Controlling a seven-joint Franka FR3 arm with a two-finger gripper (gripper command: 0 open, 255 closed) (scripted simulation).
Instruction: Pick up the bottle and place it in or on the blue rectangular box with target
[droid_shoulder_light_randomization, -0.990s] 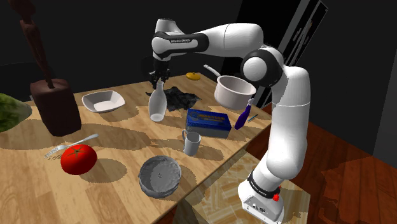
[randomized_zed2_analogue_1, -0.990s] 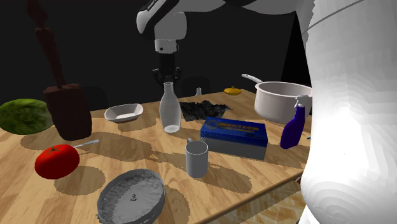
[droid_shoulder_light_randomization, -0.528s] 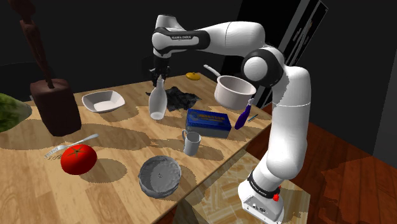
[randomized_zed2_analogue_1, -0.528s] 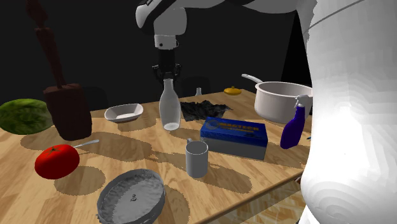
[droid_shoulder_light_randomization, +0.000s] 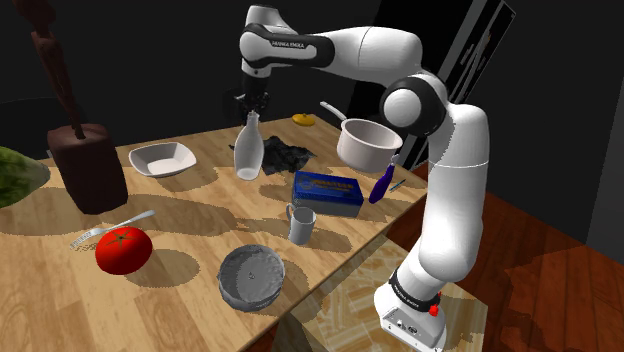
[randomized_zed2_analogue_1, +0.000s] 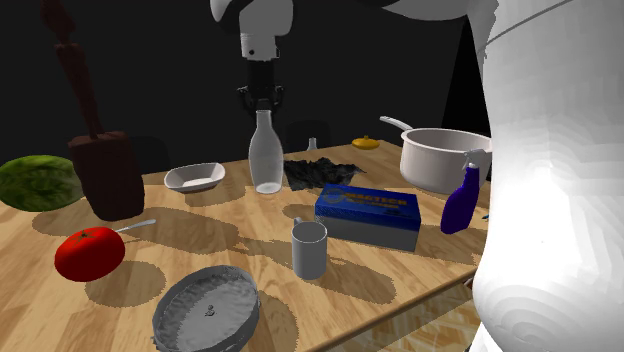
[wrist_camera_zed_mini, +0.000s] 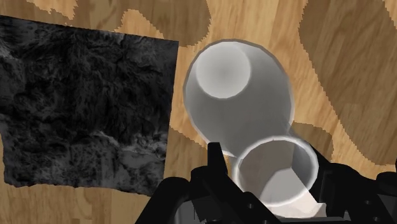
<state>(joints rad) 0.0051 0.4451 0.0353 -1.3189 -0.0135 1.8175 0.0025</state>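
A: Gripper (droid_shoulder_light_randomization: 250, 108) state?
B: Narrow. Clamped on the neck of the clear bottle (droid_shoulder_light_randomization: 248, 152), upper middle of the shoulder view, pointing straight down. In the wrist view, black fingers (wrist_camera_zed_mini: 216, 159) pressed against either side of the open mouth.
A: Bottle position?
B: Upright, held by the neck, upper centre of the second exterior view. Base low over the wooden table (droid_shoulder_light_randomization: 200, 215), just beside the dark crumpled cloth (droid_shoulder_light_randomization: 287, 155). Touching the wood or not: cannot tell.
A: And the target?
B: Blue rectangular box (droid_shoulder_light_randomization: 327, 192), flat on the table, right of centre in the shoulder view, down and right of the bottle, apart from it. Grey mug (droid_shoulder_light_randomization: 301, 224) just below it in frame. White pot (droid_shoulder_light_randomization: 365, 143) and purple spray bottle (droid_shoulder_light_randomization: 383, 183) further right.
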